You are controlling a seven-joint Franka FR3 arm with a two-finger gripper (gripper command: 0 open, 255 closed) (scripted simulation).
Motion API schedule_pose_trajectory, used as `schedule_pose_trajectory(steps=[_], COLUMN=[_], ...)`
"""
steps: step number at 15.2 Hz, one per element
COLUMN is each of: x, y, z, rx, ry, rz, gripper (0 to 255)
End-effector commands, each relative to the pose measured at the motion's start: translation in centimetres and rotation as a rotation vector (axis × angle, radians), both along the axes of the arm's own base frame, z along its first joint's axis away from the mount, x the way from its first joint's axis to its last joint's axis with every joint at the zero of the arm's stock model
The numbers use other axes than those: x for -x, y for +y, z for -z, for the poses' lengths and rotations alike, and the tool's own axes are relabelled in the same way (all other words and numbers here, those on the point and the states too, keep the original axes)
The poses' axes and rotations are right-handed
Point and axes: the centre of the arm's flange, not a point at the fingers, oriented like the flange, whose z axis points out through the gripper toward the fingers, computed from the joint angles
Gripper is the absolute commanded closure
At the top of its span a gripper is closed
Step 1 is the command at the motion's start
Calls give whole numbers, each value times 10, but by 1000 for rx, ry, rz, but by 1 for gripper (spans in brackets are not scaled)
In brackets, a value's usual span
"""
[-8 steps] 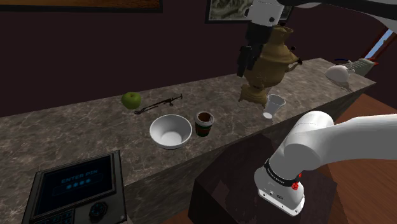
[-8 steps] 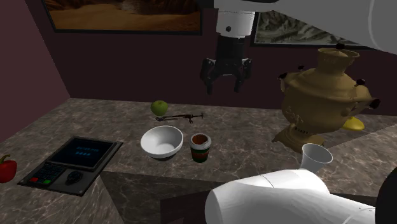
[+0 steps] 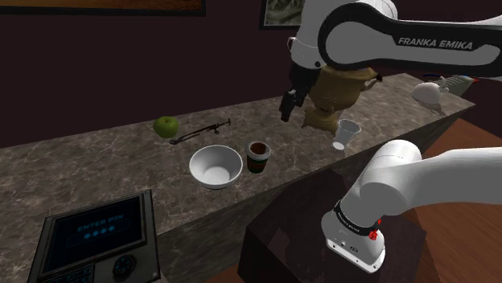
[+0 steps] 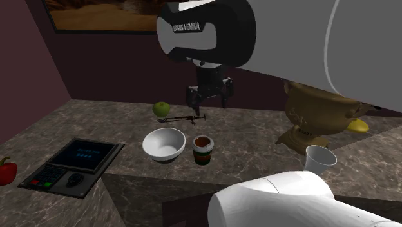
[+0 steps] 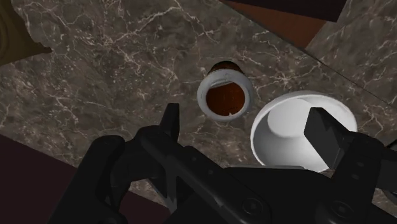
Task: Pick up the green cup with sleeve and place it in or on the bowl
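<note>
Cup (image 3: 258, 156): sat untouched on the surface (image 3: 96, 169), just right of the bowl (image 3: 216, 170) in the shoulder view. Hovered above, end effector (image 4: 207, 103) spread apart; grasp, lift and placement all pending.

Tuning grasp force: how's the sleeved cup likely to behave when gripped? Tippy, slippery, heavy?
Cup stands upright, taller than wide: a side nudge could probably tip it toward the bowl. Its sleeve likely adds grip. Interior looks brown, maybe a fill, so possibly heavier than empty; keep it level.
</note>
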Motion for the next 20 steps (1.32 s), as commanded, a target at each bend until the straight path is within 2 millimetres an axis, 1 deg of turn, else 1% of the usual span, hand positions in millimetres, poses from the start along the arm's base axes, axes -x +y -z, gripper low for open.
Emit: schedule_pose_trajectory(steps=[1, 5, 8, 14, 15, 20], x=[-1, -5, -10, -24, -26, -34], y=[21, 57, 81, 118, 121, 109], z=[23, 74, 114, 199, 209, 231], rx=[54, 161, 241, 401, 420, 420], ry=[-33, -93, -137, -226, -236, -236], rz=[-12, -36, -54, -90, -94, -94], gripper=[0, 0, 0, 0, 0, 0])
